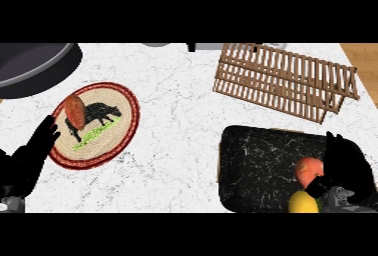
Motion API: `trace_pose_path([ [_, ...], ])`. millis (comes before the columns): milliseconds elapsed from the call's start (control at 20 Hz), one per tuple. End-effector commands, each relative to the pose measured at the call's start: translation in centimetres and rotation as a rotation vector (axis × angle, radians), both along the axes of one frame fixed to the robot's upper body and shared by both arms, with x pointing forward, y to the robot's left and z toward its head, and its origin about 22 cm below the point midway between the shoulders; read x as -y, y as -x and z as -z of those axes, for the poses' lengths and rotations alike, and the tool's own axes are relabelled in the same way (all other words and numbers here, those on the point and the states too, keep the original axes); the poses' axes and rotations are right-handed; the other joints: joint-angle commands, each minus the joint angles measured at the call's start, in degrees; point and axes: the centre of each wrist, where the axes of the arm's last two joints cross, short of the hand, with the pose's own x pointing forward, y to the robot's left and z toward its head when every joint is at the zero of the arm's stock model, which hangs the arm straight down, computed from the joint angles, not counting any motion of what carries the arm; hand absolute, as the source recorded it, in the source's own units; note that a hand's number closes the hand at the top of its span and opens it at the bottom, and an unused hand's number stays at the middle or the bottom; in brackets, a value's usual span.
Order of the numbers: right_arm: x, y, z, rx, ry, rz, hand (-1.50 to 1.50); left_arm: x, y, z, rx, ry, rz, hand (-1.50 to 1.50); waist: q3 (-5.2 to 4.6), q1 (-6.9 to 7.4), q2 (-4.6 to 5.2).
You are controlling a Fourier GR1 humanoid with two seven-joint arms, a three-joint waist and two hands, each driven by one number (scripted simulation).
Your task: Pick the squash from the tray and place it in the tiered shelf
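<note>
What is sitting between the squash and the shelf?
Only the tray and bare counter lie beyond the squash, on the line toward the shelf. Nothing else visible lies along that path.

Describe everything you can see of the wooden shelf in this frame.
The shelf is a light brown rack of thin wooden slats with open gaps, built in tiers. It stands on the white marbled counter at the upper right, turned at an angle. It is apart from the black tray nearer the robot. Nothing shows on its slats, and only the counter touches it.
</note>
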Motion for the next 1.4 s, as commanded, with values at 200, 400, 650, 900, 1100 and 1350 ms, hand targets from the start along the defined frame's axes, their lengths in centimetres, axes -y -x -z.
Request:
trace_pose_path([
  [200,0.5,0.4,3.4,-0.052,-0.037,-0.015,1.50,0.2,0.1,0.0,-0.007,0.000,-0.013,0.00,0.70,-0.03,0.52],
  [400,0.9,0.6,3.9,-0.043,0.011,-0.052,1.50,1.0,-0.6,1.0,0.008,0.011,-0.021,0.00,0.68,-0.18,0.56],
  [650,1.0,-0.1,2.7,0.012,0.100,-0.077,1.50,0.1,0.4,1.0,-0.007,0.003,-0.021,0.00,0.68,-0.07,0.52],
  [900,1.1,0.2,-0.4,0.134,0.120,-0.103,1.50,-0.5,-0.8,-0.6,0.005,0.006,0.014,0.00,0.68,-0.22,0.47],
  [1100,-8.2,-2.1,-2.9,0.240,-0.048,-0.442,1.50,1.0,-0.2,0.3,0.004,0.012,0.019,0.00,0.67,1.57,0.57],
  [1350,-13.5,-3.2,-7.3,0.358,-0.152,-0.639,1.50,0.9,-1.1,-0.4,0.002,-0.008,0.007,0.00,0.67,0.47,0.48],
])
